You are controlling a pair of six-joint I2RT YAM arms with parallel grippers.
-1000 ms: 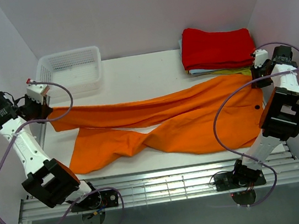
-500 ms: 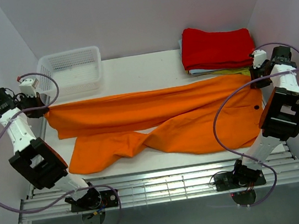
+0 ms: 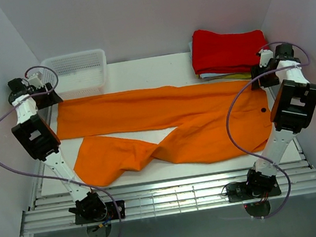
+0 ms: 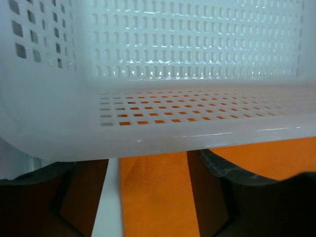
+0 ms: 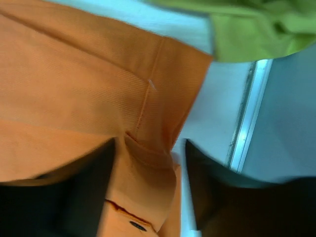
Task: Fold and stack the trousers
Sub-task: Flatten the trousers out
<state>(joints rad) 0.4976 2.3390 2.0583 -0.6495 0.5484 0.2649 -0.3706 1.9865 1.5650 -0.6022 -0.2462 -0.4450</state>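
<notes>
The bright orange trousers (image 3: 164, 117) lie flat on the desk (image 3: 140, 74), the upper leg's cuff at the left pincer (image 3: 49, 101) and the waistband corner at the right pincer (image 3: 257, 77). Both pincers stand open astride the cloth. The lower leg is twisted.

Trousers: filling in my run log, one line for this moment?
trousers: spread flat, unfolded | left gripper: at leg hem | right gripper: at waistband

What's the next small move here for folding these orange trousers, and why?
Probably send the left gripper to the near leg's cuff and pull it left. The trousers have their far leg lying flat and straight, but the near leg is twisted mid-length and crumpled.
</notes>
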